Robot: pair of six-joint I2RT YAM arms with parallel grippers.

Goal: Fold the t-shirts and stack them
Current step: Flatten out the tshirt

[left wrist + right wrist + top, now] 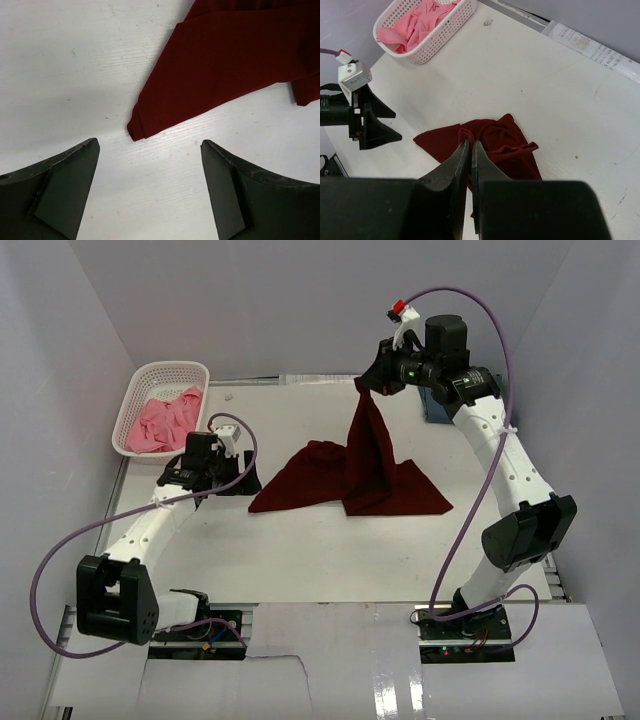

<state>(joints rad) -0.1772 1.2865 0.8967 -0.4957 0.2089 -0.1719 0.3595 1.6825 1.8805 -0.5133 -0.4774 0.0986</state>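
One corner (136, 131) of the maroon t-shirt (350, 475) lies flat on the counter (300, 550), just ahead of the left fingers (65, 185), which stand wide apart. The right fingers (455, 170), farther off, are clamped on the shirt's lifted peak.

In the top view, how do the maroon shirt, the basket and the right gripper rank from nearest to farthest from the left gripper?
From the left gripper:
1. Maroon shirt: its corner lies just right of it.
2. Basket: behind it, far left.
3. Right gripper: far right, raised, holding the shirt's top.
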